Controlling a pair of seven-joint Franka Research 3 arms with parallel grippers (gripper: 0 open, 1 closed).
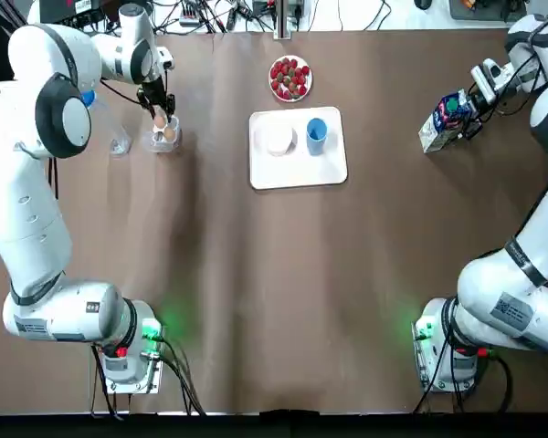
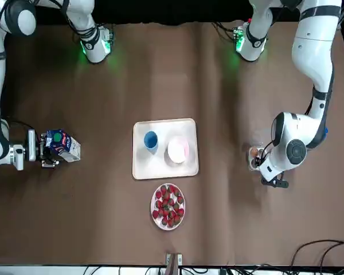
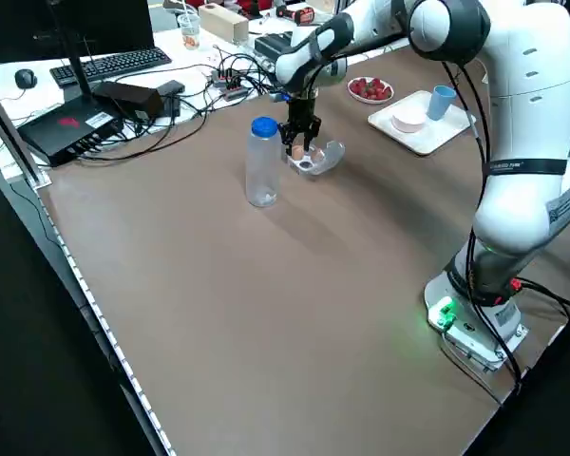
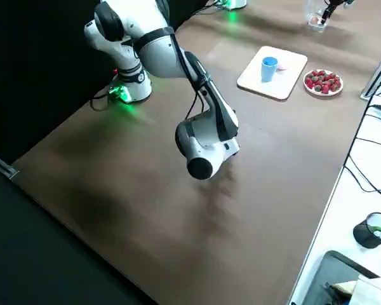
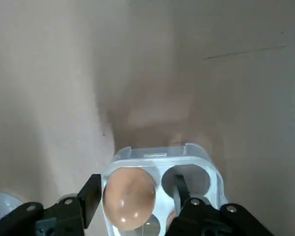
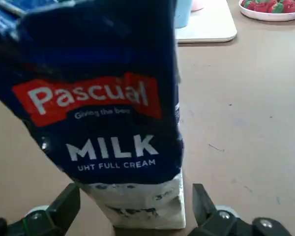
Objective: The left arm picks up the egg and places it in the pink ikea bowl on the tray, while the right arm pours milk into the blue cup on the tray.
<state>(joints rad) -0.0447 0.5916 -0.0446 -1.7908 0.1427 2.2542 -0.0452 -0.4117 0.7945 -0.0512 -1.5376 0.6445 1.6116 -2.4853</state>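
Note:
A brown egg [image 5: 129, 196] lies in a clear plastic egg holder [image 5: 191, 157] at the table's far left. My left gripper [image 1: 162, 123] is lowered onto it, open, one finger on each side of the egg. The blue Pascual milk carton [image 6: 113, 108] stands upright at the far right. My right gripper [image 1: 470, 109] is open with the carton between its fingers, small gaps showing on both sides. The white tray [image 1: 297, 172] in the far middle holds the pale pink bowl [image 1: 279, 139] and the blue cup [image 1: 316, 132].
A plate of strawberries [image 1: 290, 78] sits just behind the tray. A clear water bottle with a blue cap [image 3: 262, 161] stands close to the egg holder on its outer side. Cables and equipment lie beyond the far edge.

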